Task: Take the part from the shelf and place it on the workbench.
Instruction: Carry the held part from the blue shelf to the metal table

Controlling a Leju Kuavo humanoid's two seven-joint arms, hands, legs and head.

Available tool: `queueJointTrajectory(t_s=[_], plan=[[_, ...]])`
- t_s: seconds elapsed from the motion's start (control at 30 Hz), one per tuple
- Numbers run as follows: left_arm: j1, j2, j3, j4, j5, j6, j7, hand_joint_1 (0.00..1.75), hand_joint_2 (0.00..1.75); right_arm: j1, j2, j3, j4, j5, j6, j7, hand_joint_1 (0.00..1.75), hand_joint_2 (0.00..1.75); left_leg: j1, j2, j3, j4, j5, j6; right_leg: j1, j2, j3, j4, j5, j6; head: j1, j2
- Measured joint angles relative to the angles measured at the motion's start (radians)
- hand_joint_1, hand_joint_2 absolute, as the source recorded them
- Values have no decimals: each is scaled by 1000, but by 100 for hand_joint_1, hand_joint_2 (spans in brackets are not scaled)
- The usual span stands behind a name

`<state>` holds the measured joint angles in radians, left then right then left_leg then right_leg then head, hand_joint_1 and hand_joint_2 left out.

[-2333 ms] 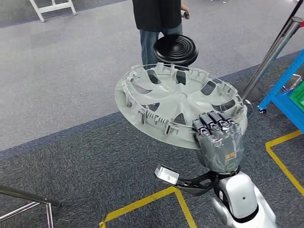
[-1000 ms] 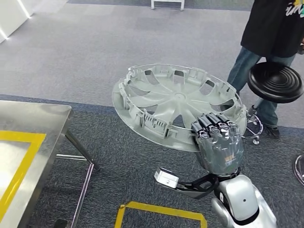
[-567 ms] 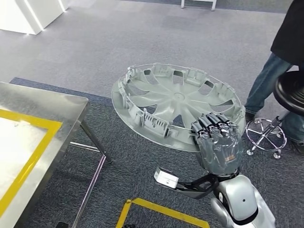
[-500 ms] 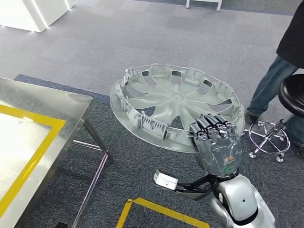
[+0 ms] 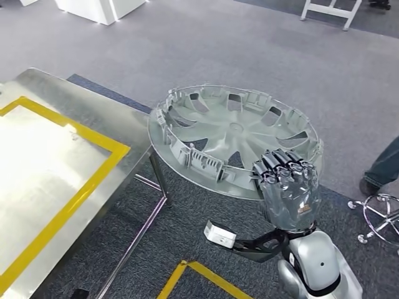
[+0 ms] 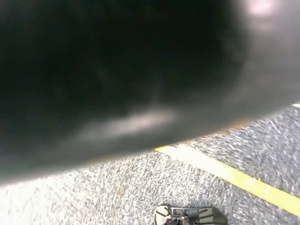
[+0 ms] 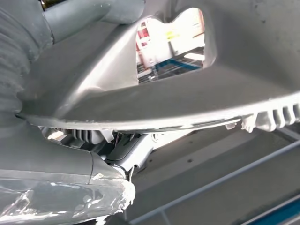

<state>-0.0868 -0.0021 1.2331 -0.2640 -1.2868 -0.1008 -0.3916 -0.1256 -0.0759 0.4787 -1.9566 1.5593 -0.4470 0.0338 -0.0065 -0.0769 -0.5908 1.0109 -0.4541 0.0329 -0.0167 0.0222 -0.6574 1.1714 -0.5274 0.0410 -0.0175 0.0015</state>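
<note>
The part is a large round grey wheel cover (image 5: pixel 225 134), held flat in the air with its ribbed inner side up. My right hand (image 5: pixel 288 187) grips its near right rim, dark fingers curled over the edge. In the right wrist view the cover's rim (image 7: pixel 183 101) runs close across the picture above my hand (image 7: pixel 53 173). The steel workbench (image 5: pixel 118 118) with a yellow taped rectangle lies at the left, its corner just under the cover's left edge.
Grey carpet with yellow floor tape (image 5: pixel 207 277) lies below. The bench's legs (image 5: pixel 158 180) slant down near the cover. At the right edge are a person's leg (image 5: pixel 383 168) and a chrome stool base (image 5: pixel 378 215). A white frame (image 5: pixel 331 12) stands far back.
The whole view has swung left as I turned: the workbench has come in from the left toward the centre and the person and stool have slid off right. My right hand keeps its grip on the cover.
</note>
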Motion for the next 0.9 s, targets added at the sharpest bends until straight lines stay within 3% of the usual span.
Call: queueJointTrajectory(t_s=[0.03,0.1,0.17,0.23,0.3,0.37,0.4,0.43,0.47,0.53,0.6,0.67,0.7,0.77,0.83,0.9], plan=[[-1,0,1,0,4,2,2,0,0,0,0,0,0,0,0,1,175,175,1,-14,-2,6,-3,-6,-5,24,29,-62,25,1,1,0],[-3,1,3,0,9,7,4,0,0,-1,0,0,2,0,0,3,175,175,5,-38,-13,14,-5,-18,-8,61,60,-125,36,-2,2,0],[1,2,5,0,11,11,8,0,0,-1,1,0,3,0,1,6,175,175,10,-57,-22,16,-3,-28,-7,48,65,-133,32,-11,0,0],[4,2,7,0,11,12,10,0,0,0,2,0,4,0,1,8,175,175,8,-21,-32,34,-15,-38,-7,24,73,-140,31,-22,-4,0],[2,2,7,0,12,13,13,0,0,0,2,-1,4,0,1,10,175,175,5,43,-74,120,-60,-48,-6,-4,82,-145,28,-32,-9,0],[-2,1,7,0,13,15,19,0,0,-1,2,-1,4,0,3,15,175,175,10,65,-142,249,-108,-54,-4,-35,88,-145,21,-38,-11,0],[-2,0,8,0,13,16,23,0,0,-1,2,-1,4,0,4,17,175,175,12,68,-163,284,-110,-56,-4,-49,91,-145,17,-39,-11,0],[-1,-1,8,0,13,18,25,0,0,-1,2,0,5,0,6,18,175,175,14,70,-164,281,-91,-56,-3,-63,96,-145,13,-38,-11,0],[0,-1,8,0,13,19,27,0,0,-1,3,0,5,0,7,20,175,175,14,74,-145,239,-57,-54,-3,-76,102,-146,9,-37,-11,0],[0,1,9,0,13,23,29,0,0,-3,3,2,5,0,10,24,175,175,6,107,-80,108,9,-44,-1,-99,115,-146,-1,-32,-11,0],[-3,3,9,0,14,26,31,0,0,-7,2,2,5,0,10,29,175,175,-5,137,-41,29,22,-32,4,-120,122,-147,-10,-23,-11,0],[-2,4,9,0,14,28,32,0,0,-10,2,3,6,0,10,32,175,175,-10,128,-38,16,13,-22,7,-141,129,-152,-15,-11,-11,0],[0,5,10,0,15,28,33,0,0,-11,2,4,7,0,11,34,175,175,-8,117,-34,11,13,-18,6,-140,132,-152,-19,-5,-9,0],[1,6,10,0,16,28,34,0,0,-12,2,5,8,0,12,36,175,175,-1,95,-22,-1,16,-9,4,-96,117,-112,-45,3,-6,0],[-3,7,10,0,16,26,35,0,0,-12,2,6,10,0,12,38,175,175,3,71,-17,-4,15,-1,3,-41,49,8,-94,6,-1,0],[-5,7,10,0,16,25,35,0,0,-11,2,8,12,0,12,40,175,175,3,45,-15,-4,13,2,3,-26,-26,119,-118,8,2,0]])
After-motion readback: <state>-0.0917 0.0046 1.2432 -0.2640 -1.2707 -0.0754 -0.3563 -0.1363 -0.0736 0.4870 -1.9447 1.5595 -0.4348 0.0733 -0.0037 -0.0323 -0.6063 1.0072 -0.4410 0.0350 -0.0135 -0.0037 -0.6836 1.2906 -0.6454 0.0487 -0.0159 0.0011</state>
